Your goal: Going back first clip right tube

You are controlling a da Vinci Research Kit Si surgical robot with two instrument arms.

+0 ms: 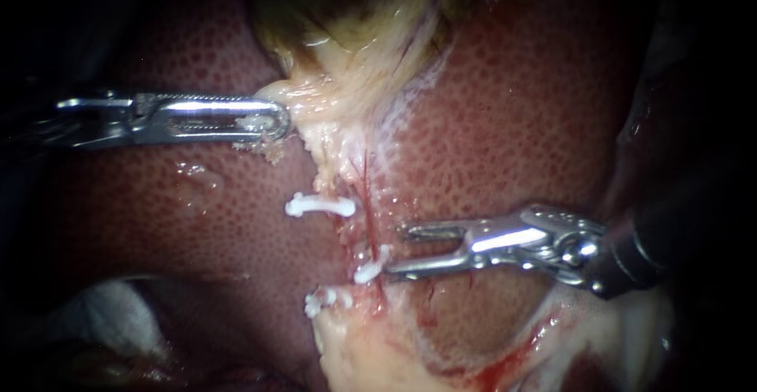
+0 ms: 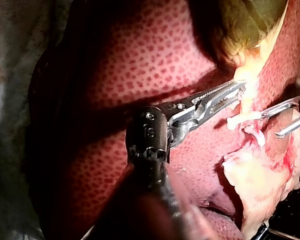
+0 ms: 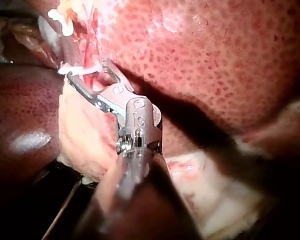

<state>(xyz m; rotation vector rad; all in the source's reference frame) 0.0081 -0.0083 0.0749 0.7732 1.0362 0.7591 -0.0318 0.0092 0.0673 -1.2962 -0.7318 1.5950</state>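
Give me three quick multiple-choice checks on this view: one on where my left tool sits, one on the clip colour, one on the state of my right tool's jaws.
1. The left tool meets:
A nothing, it hangs free
B the pale tissue below the gallbladder
C a clip

2. The clips are:
A white
B gold
C blue

3. The jaws of the right tool are:
A shut on a clip
B shut and empty
C open

Answers:
1 B: its jaws lie together on that tissue at their tip.
2 A: every one in view shows white against the red.
3 C: a clear gap shows between them, and the nearest clip lies only at the lower jaw's tip.
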